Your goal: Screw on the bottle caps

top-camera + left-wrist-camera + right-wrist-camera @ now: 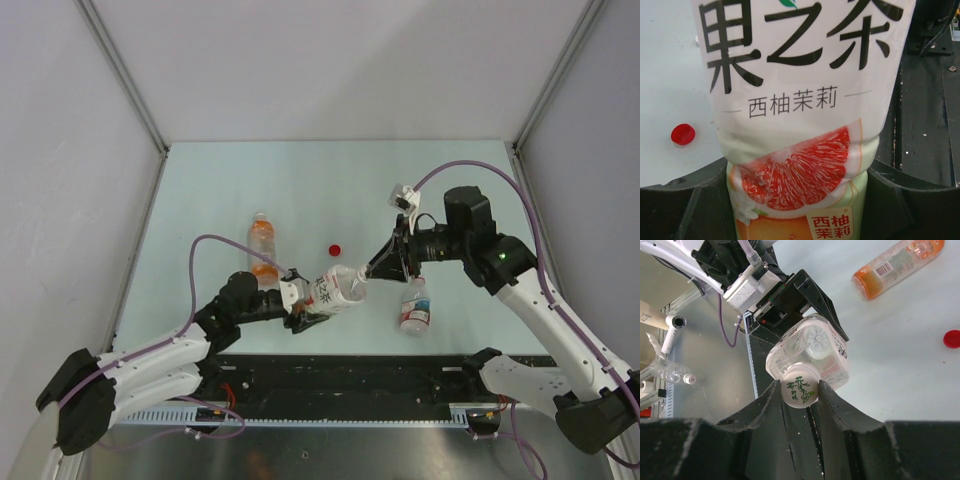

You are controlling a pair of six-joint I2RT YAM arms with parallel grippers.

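My left gripper [300,305] is shut on the white-labelled bottle [330,290] with dark print and holds it tilted above the front part of the table. The label [800,90] fills the left wrist view, with my left gripper [797,200] round its lower part. My right gripper [378,268] is shut on a white cap [800,389] with green print, which sits on that bottle's [815,350] neck. The red cap [334,249] lies loose on the table. The orange bottle [263,250] lies left of it. The red-and-white labelled bottle [415,308] lies under my right arm.
A black strip [925,100] runs along the table's front edge. White walls close the table on three sides. The red cap also shows in the left wrist view [683,134] and the right wrist view [952,339]. The orange bottle [895,262] lies beyond.
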